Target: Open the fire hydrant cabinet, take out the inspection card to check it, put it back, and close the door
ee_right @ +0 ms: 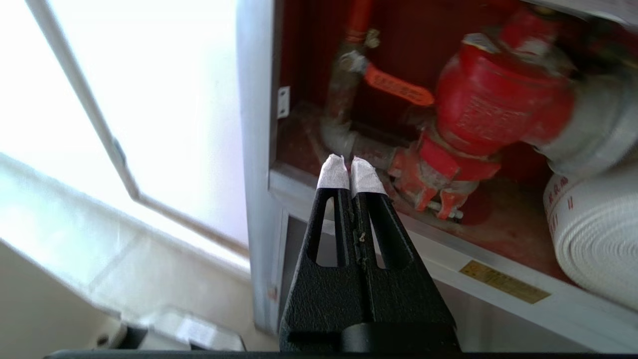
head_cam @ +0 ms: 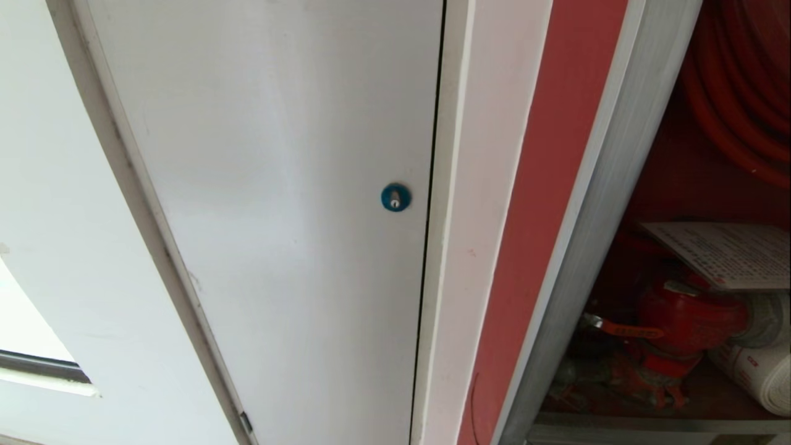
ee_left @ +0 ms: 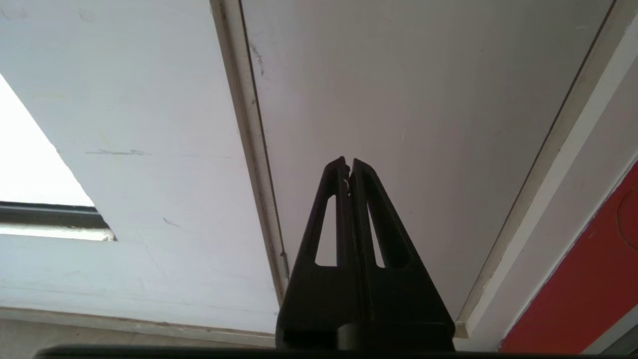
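The fire hydrant cabinet (head_cam: 581, 247) stands open on the robot's right, its red interior exposed behind a brushed-silver frame, with the inspection card (head_cam: 729, 253) lying flat atop the red valve (head_cam: 686, 321), just below the coiled red hose reel (head_cam: 741, 93); the door itself is in none of the views. The right gripper (ee_right: 349, 172), its white-taped jaws clenched on nothing, hangs in front of the cabinet's lower sill (ee_right: 448, 259), low and short of the valve (ee_right: 498, 99); the left gripper (ee_left: 348, 167), jaws likewise pressed together and empty, sits parked facing the plain white panel (head_cam: 278, 185) with its blue round lock (head_cam: 395, 197). By the look of things the card is back in place or not yet taken; which of the two cannot be told from this moment. If a pick is next, the jaws would need to part and come in level at the card's free near edge, pinching only the sheet, since a thin card will likely bend or slide off the valve if nudged. Room is tight: the silver upright (ee_right: 254, 149) flanks one side, the white rolled hose (ee_right: 598, 234) crowds the other, and the orange valve lever (ee_right: 398, 87) juts forward, leaving open space mainly in front of the sill.
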